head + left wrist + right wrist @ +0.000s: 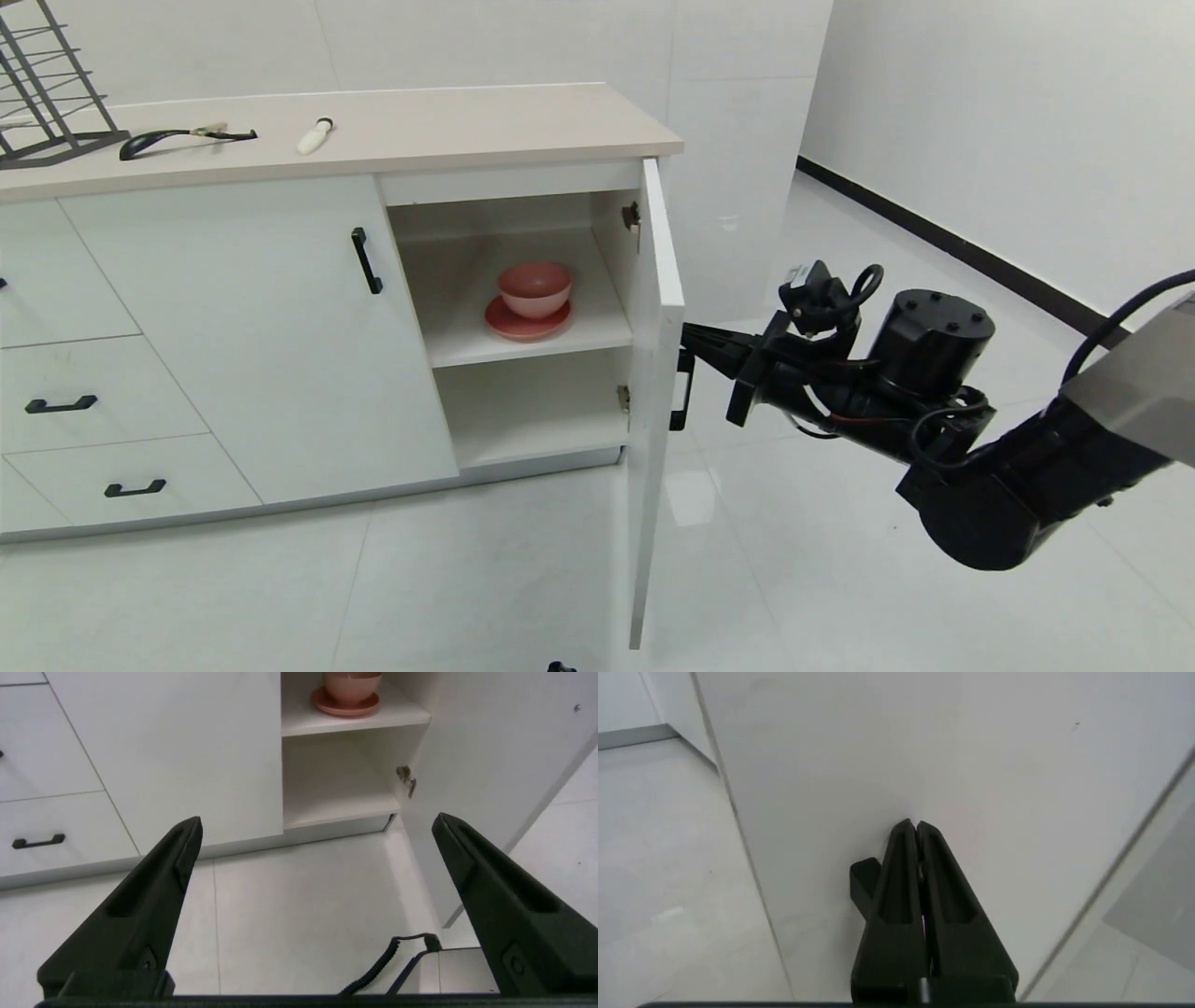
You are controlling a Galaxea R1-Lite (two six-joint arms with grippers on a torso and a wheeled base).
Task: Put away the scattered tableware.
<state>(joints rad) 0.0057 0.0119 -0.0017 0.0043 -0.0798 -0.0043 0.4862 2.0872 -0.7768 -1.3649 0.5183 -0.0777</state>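
pink bowl (534, 287) sits on a red plate (509, 327) on the upper shelf (597, 329) of the open cabinet. we see the right gripper (695, 343) with its fingers pressed together, tip against the cabinet door (653, 280), just beside the black door handle (681, 397). the left gripper (318, 821) is spread wide above the floor. a black-handled utensil (177, 140) and a white utensil (315, 136) lie on the desk (467, 121).

Head view looks down from well back at the cabinet (233, 327), with its open door (655, 280) at centre. Left wrist view faces the same open cabinet from low down, sharing the bowl (352, 683) and shelf (402, 714). Right wrist view sits close against the door's outer face.
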